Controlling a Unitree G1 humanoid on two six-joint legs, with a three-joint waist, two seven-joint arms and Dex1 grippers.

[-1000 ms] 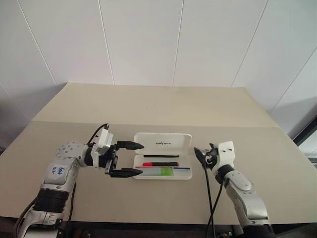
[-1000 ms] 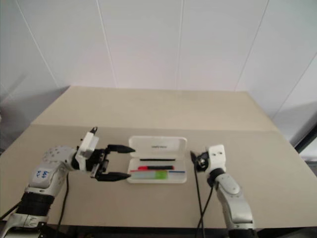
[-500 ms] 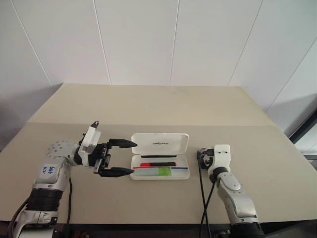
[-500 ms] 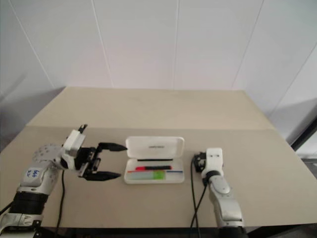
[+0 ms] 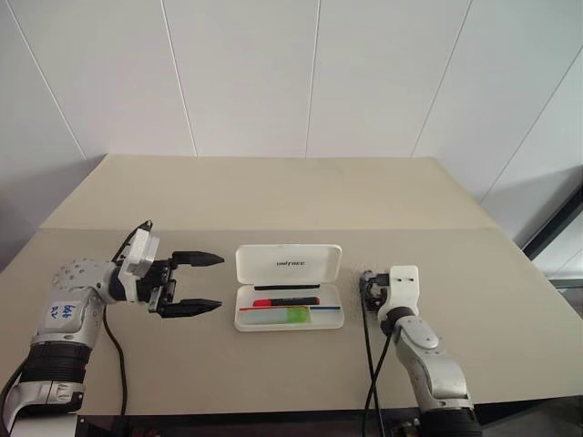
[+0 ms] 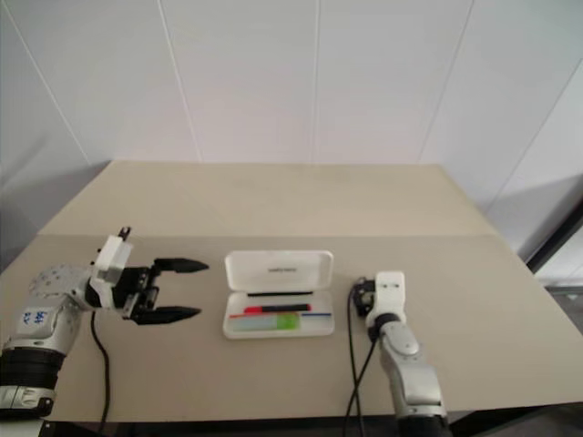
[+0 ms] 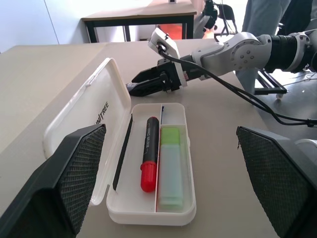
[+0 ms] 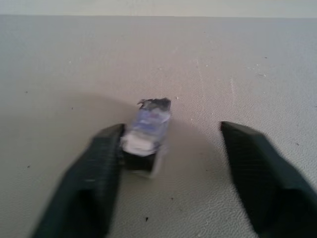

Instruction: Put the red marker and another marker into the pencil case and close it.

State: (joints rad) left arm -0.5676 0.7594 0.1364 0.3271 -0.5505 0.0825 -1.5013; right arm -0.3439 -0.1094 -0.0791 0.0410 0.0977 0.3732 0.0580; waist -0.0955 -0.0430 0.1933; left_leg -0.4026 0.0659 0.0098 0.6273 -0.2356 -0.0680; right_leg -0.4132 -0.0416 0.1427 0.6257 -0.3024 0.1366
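The white pencil case (image 5: 289, 265) lies open mid-table with its lid tipped back. Inside it lie the red marker (image 7: 148, 151), black-barrelled with a red cap, and beside it the other marker (image 7: 171, 167), a mint highlighter with a lime-green cap. My left gripper (image 5: 208, 283) hovers open just left of the case, pointing at it and holding nothing. My right gripper (image 5: 368, 288) sits low over the table just right of the case. In the right wrist view its fingers (image 8: 99, 173) stand apart, and a small worn eraser lies against one of them.
The beige table (image 5: 273, 196) stretches far behind the case to a white wall. A black cable (image 5: 371, 364) hangs from the right wrist toward the front edge. In the left wrist view another table (image 7: 138, 20) and a person's legs (image 7: 260, 15) stand beyond.
The camera view has shifted. My left gripper has drawn back to the left, away from the case's end. My right hand has sunk closer to the table and its fingers have narrowed.
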